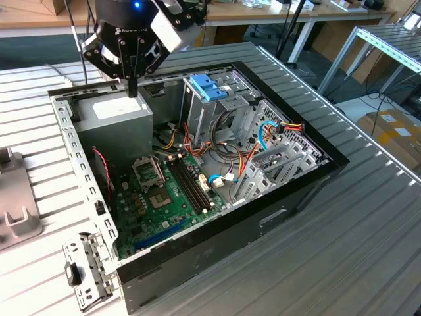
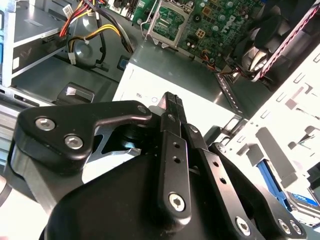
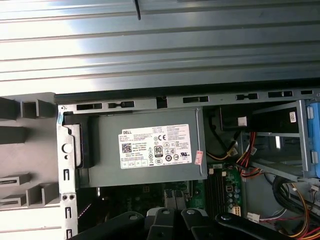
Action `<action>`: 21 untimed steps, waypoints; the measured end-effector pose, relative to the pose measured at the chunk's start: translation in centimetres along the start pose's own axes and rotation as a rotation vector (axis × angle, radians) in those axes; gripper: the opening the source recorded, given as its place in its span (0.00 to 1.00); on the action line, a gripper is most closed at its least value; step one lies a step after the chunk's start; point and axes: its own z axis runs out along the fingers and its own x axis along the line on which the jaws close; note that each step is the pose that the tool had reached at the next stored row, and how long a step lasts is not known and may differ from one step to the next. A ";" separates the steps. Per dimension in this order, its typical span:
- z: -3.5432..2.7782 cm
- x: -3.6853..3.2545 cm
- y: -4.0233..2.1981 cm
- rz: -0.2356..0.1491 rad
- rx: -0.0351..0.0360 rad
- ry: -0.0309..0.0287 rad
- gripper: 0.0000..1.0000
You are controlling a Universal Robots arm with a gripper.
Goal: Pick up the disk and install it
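Observation:
My gripper (image 1: 133,89) hangs just above the grey power supply (image 1: 122,113) at the far end of the open computer case (image 1: 302,178). Its fingers are shut and nothing is between them. In the second wrist view the gripper's tip (image 2: 172,97) points at the power supply's white label (image 2: 142,90). The first wrist view has the gripper (image 3: 178,216) below the power supply (image 3: 150,147). A bright blue strip with a pale label (image 2: 280,182) lies beside the case wall. I cannot tell whether it is the disk.
A light-blue bracket (image 1: 209,85) with two raised strips sits on the drive cage. The motherboard (image 1: 161,194) and loose cables (image 1: 247,155) fill the case floor. A grey holder (image 1: 13,204) and a metal bracket (image 1: 85,270) lie on the slatted table at the exterior view's left.

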 end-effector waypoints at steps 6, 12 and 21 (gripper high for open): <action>0.00 0.12 -0.01 0.000 0.0000 0.0000 0.11; -0.01 0.37 -0.03 0.000 0.0000 0.0000 0.11; -0.02 0.67 -0.05 0.000 0.0000 0.0000 0.11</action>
